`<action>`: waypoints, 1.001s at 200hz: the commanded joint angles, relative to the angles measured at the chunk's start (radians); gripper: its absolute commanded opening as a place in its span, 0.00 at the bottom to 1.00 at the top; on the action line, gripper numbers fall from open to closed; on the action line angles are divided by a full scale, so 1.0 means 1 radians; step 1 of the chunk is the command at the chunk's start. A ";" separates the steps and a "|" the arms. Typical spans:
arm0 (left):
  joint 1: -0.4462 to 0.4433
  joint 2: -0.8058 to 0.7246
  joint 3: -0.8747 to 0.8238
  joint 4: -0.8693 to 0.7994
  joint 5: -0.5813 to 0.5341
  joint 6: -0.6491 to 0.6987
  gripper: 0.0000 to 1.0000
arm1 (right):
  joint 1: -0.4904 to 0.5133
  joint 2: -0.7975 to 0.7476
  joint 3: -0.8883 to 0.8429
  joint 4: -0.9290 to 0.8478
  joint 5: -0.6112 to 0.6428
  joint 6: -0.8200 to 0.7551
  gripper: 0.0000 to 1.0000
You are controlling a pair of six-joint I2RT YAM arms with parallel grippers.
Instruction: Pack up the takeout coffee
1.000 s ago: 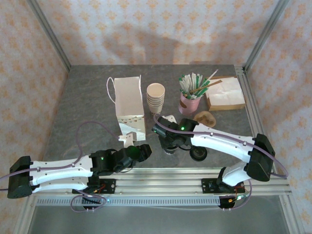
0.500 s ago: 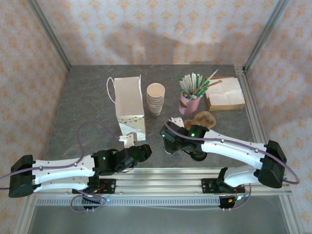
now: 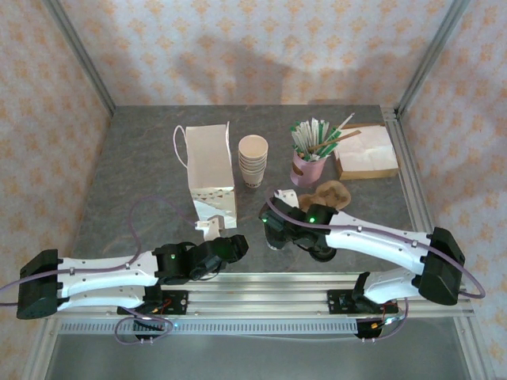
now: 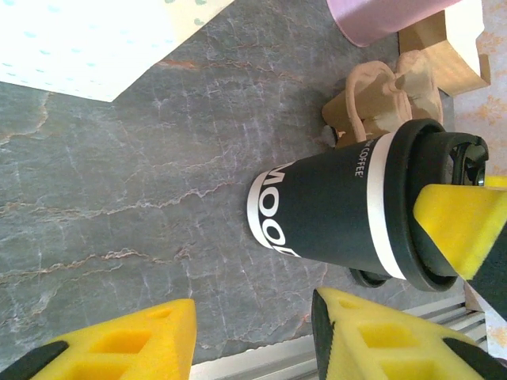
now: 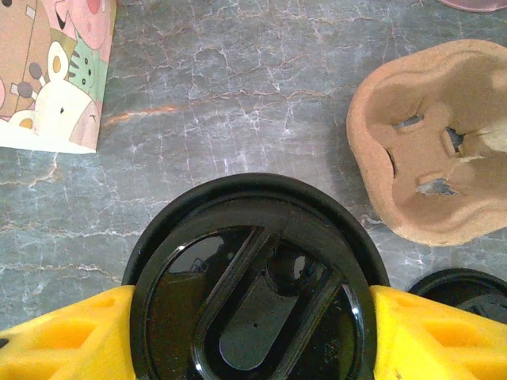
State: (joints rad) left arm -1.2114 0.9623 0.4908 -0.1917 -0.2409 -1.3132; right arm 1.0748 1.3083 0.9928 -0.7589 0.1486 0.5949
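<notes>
fingers of the right gripper clamp the upright dark paper cup by its round black lid, white paper bag leftward; left gripper gapes empty.

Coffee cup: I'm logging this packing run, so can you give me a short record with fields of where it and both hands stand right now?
coffee cup: dark, black lid on, upright, outside the bag
right hand: above the cup, fingers closed on both sides of its lid
left hand: open, empty, above the table, facing the cup's side
white paper bag: on the table, apart from the cup
nearby: pulp cup carrier and loose black lid beside the cup
</notes>
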 commanded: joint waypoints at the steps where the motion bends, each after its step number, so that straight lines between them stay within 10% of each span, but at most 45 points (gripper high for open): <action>1: -0.004 0.000 -0.018 0.012 -0.033 -0.024 0.43 | 0.009 0.040 -0.090 -0.048 -0.085 0.062 0.65; 200: -0.002 -0.010 -0.037 0.007 -0.059 -0.066 0.43 | 0.180 0.095 -0.167 0.066 0.008 0.321 0.62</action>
State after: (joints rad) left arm -1.2114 0.9623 0.4683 -0.1886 -0.2451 -1.3586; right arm 1.2369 1.3556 0.9100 -0.6037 0.3637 0.8272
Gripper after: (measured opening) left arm 0.430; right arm 0.639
